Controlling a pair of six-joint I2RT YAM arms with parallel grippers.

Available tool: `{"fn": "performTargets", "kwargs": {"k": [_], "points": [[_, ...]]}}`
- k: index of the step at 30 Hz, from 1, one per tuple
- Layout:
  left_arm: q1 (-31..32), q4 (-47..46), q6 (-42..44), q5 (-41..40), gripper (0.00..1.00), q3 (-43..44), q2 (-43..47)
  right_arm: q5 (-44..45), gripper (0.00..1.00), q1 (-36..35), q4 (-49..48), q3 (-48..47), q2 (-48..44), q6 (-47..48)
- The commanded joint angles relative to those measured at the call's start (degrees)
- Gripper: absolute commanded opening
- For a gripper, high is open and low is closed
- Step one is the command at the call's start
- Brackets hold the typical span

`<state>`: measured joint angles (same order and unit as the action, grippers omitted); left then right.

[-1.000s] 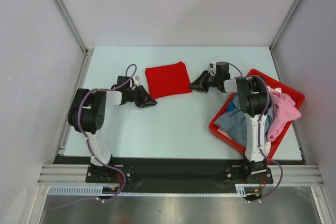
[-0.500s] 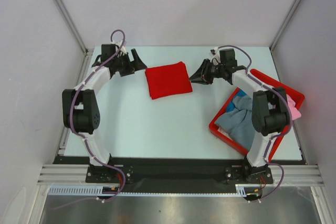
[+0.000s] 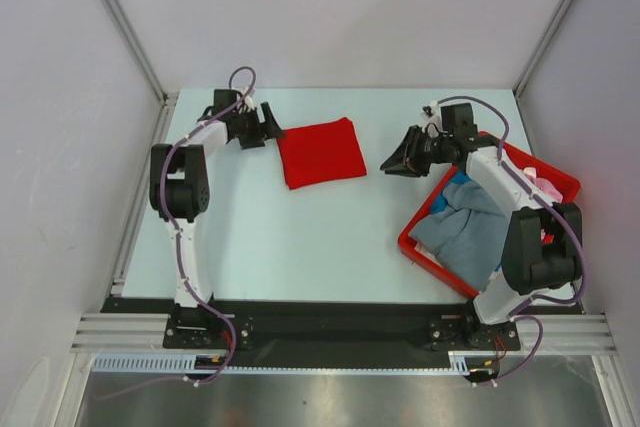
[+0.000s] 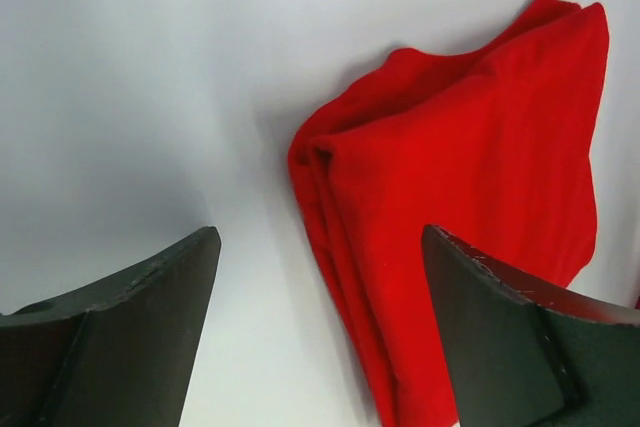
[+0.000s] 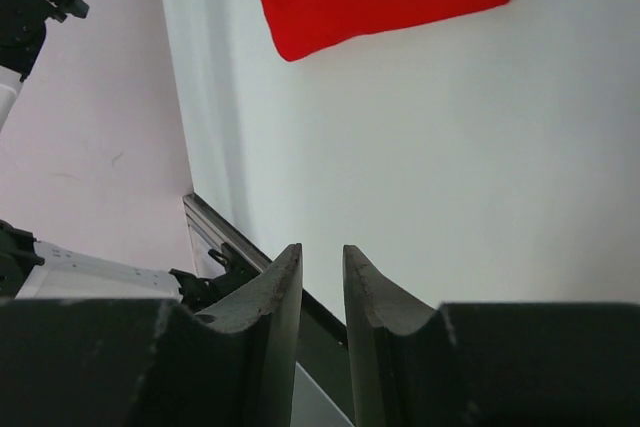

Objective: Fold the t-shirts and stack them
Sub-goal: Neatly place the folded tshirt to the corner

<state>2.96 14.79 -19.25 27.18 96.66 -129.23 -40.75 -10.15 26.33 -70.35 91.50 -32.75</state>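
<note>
A bright red t-shirt (image 3: 320, 152) lies folded into a rough square at the back middle of the table. My left gripper (image 3: 268, 127) sits at its left edge, wide open and holding nothing. In the left wrist view the layered fold of the red t-shirt (image 4: 470, 147) lies between and beyond the spread fingers of that gripper (image 4: 320, 239). My right gripper (image 3: 392, 164) hovers to the right of the shirt, apart from it; its fingers (image 5: 322, 249) stand a narrow gap apart with nothing between. Grey-blue (image 3: 465, 232), pink (image 3: 547, 185) and blue (image 3: 457, 187) t-shirts lie heaped in the bin.
The red plastic bin (image 3: 404, 240) stands at an angle at the right, under my right arm. White walls and metal rails bound the table at the left (image 3: 140, 197), back and right.
My left arm has swung from the table's middle left up to the red shirt's left edge, and its jaws have opened wide. The right gripper has drawn back to the right, and its jaws have parted slightly.
</note>
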Motion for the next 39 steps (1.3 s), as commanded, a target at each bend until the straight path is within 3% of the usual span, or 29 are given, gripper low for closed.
{"fn": "performTargets", "kwargs": {"k": [1, 6, 19, 25, 28, 31, 32, 33, 39], "points": [[1.08, -1.87, -2.99, 1.21, 0.87, 1.95, -1.37, 0.76, 0.28, 0.4, 0.48, 1.0, -2.03, 0.5], [2.75, -2.31, -6.41, -0.28, 0.76, 0.72, -2.34, -0.29, 0.28, 0.4, -2.42, 2.4, -1.94, -0.82], [3.19, 0.68, -15.02, -8.37, 0.69, 3.09, -5.86, -2.84, 0.27, 2.06, -2.07, 5.66, -3.7, 1.02], [3.19, 0.95, -17.4, -8.99, 0.59, 3.27, -7.17, -3.46, 0.27, 2.77, -1.54, 6.63, -4.67, 1.55], [3.19, -0.46, -18.02, -8.02, 0.5, 2.92, -7.53, -3.54, 0.27, 2.86, -1.54, 6.8, -4.76, 1.64], [3.19, -0.99, -17.06, -8.02, 0.24, 2.83, -6.92, -3.63, 0.27, 2.86, -1.45, 6.8, -4.49, 1.9], [3.19, -0.55, -16.44, -8.45, 0.09, 2.92, -6.57, -3.55, 0.27, 2.86, -1.45, 6.89, -4.41, 1.99], [3.19, 1.19, -15.66, -10.11, 0.0, 3.44, -6.21, -3.54, 0.27, 2.94, -1.54, 6.89, -4.4, 1.99], [2.05, 8.83, -6.43, -19.96, 0.0, 5.19, -1.04, -3.72, 0.27, 2.86, -1.63, 6.45, -2.56, 1.73]]}}
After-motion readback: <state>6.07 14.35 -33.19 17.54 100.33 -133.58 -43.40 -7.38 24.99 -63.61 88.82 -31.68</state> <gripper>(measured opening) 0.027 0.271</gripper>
